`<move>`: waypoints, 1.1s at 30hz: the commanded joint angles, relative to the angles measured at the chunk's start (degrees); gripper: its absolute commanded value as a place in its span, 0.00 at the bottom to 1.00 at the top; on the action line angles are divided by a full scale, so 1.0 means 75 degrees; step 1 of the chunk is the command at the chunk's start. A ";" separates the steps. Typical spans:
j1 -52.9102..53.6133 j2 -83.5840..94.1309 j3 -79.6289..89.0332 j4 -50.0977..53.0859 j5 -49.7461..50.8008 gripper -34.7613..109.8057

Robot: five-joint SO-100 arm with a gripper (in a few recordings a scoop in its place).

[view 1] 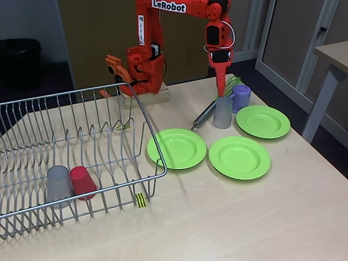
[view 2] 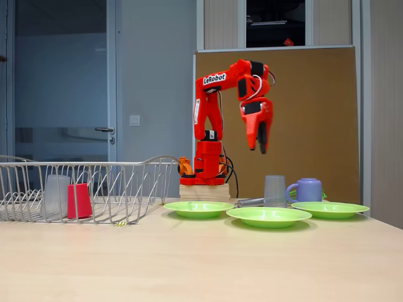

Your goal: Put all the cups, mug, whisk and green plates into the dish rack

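In a fixed view looking down across the table, I see the rack [view 1: 81, 157] filling the left half of the frame, with a grey cup [view 1: 58, 186] and a red cup [view 1: 82, 181] upside down side by side in its lower left corner. Three plates [view 1: 176, 148] lie flat on the table right of centre, the left one right beside the rack. Behind them, upper right, a second grey cup [view 1: 222, 112] stands upside down just beside the mug [view 1: 241, 98], and the whisk [view 1: 205, 115] lies slanted behind both. My gripper [view 1: 221, 89] hangs pointing down above that grey cup; I cannot tell how far its jaws are parted. In another fixed view from table height, the rack [view 2: 94, 189] sits at the left with both cups inside, the plates [view 2: 269, 216] line the right, and the gripper [view 2: 261, 141] hovers clear above the grey cup [view 2: 274, 190] and mug [view 2: 308, 189], holding nothing.
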State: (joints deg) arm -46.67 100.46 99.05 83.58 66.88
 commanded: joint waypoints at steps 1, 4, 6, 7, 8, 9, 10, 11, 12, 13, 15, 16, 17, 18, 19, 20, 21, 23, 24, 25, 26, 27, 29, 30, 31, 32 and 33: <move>-0.0633 0.0563 0.0551 -0.0398 0.0785 0.47; -0.0891 0.0586 0.1137 -0.1031 0.0938 0.47; -0.0996 0.0598 0.1605 -0.1617 0.0961 0.48; -0.1055 0.0598 0.1840 -0.1898 0.1008 0.48; -0.1102 0.0586 0.2051 -0.2180 0.1090 0.48; -0.1137 0.0563 0.2227 -0.2449 0.1125 0.49; -0.1160 0.0516 0.2355 -0.2660 0.1148 0.49; -0.1172 0.0480 0.2473 -0.2848 0.1160 0.49; -0.1184 0.0434 0.2543 -0.3000 0.1172 0.49; -0.1207 0.0387 0.2590 -0.3105 0.1195 0.49; -0.1242 0.0270 0.2613 -0.3223 0.1242 0.49; -0.1277 0.0234 0.2625 -0.3293 0.1254 0.49; -0.1301 0.0187 0.2648 -0.3363 0.1277 0.49; -0.1312 0.0152 0.2660 -0.3445 0.1301 0.49; -0.1336 0.0117 0.2672 -0.3516 0.1301 0.50; -0.1359 0.0070 0.2672 -0.3562 0.1312 0.50; -0.1371 0.0035 0.2672 -0.3609 0.1336 0.50; -0.1430 -0.0035 0.2672 -0.3680 0.1406 0.50; -0.1453 -0.0047 0.2672 -0.3703 0.1441 0.50; -0.1477 -0.0059 0.2684 -0.3727 0.1488 0.50; -0.1488 -0.0059 0.2695 -0.3750 0.1488 0.50; -0.1488 -0.0070 0.2707 -0.3773 0.1488 0.50; -0.1500 -0.0082 0.2766 -0.3832 0.1500 0.50; -0.1500 -0.0082 0.2824 -0.3891 0.1500 0.50; -0.1500 -0.0082 0.2895 -0.3973 0.1488 0.50; -0.1500 -0.0059 0.2965 -0.4055 0.1488 0.50; -0.1500 -0.0059 0.3035 -0.4137 0.1477 0.50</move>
State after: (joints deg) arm -56.60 98.70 120.76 53.88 77.61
